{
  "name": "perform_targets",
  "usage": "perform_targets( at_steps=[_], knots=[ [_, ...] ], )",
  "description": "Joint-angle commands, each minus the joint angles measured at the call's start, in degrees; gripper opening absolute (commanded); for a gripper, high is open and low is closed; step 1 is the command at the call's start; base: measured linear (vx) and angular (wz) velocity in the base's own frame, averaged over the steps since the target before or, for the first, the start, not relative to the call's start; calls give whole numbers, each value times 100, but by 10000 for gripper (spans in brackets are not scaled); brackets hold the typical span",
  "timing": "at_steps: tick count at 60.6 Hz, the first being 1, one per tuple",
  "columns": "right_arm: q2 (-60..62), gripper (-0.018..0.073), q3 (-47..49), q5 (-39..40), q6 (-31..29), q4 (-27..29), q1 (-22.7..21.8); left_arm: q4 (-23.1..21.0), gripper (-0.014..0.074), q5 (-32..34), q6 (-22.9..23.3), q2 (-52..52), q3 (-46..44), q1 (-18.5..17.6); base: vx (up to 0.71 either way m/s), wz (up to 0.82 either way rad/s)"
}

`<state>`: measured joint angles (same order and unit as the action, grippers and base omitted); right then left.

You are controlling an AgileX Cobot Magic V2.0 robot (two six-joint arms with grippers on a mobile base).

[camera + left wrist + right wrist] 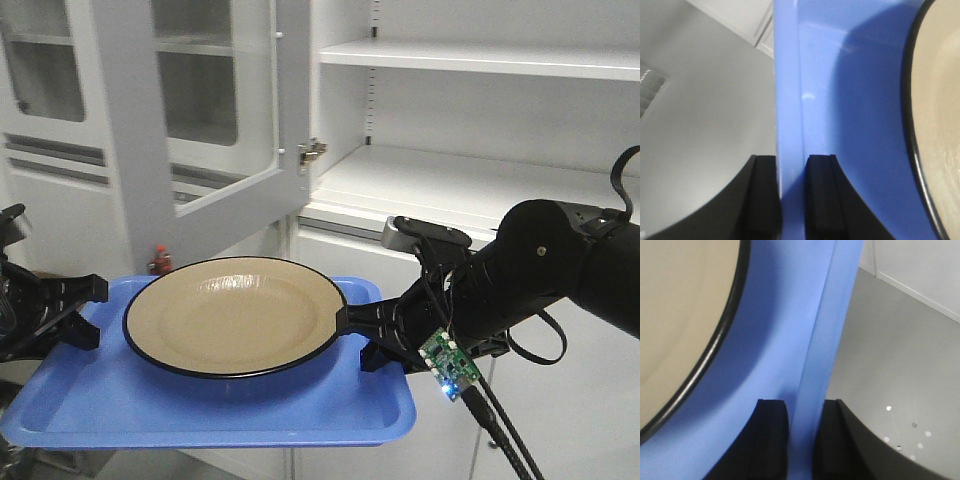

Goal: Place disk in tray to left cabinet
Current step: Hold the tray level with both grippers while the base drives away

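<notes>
Left tool (92, 312): it's clamping the tray's left short rim, one finger (762, 197) outside the rim, the other inside, both pressing the blue plastic.
Tray (200, 412): it's hanging in the air between the two tools, roughly level, with its long axis running left to right across the front view. It's sitting in front of the cabinet and lower in the front view than the open shelf.
Disk (235, 315): it's lying flat in the tray, hollow side facing up, black rim showing all the way round. It's filling most of the tray's width and reaching close to both tools without touching them.
Door (200, 100): the glass-paned door is standing swung open above the tray's left half.
Right tool (356, 337): it's gripping the right short rim, fingers (772, 435) closing on either side of it.
Circuit board (446, 362): it's hanging under the right arm and glowing blue; its markings are too small to read.
Cabinet (450, 185): white shelves are lying open at upper right, slotted rails running up the back.
</notes>
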<state>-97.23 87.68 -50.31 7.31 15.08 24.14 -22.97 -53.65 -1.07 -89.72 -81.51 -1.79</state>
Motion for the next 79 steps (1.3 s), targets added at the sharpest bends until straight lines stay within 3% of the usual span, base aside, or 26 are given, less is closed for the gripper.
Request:
perform_targets(
  at_steps=[1,79],
  knots=[
    [318,-6,235,466,-181,496,112,-720,-1,307,66,275,-247,-124,7,-35],
    [318,-6,235,466,-181,496,112,-720,-1,307,66,275,-247,-124,8,-21]
  ],
)
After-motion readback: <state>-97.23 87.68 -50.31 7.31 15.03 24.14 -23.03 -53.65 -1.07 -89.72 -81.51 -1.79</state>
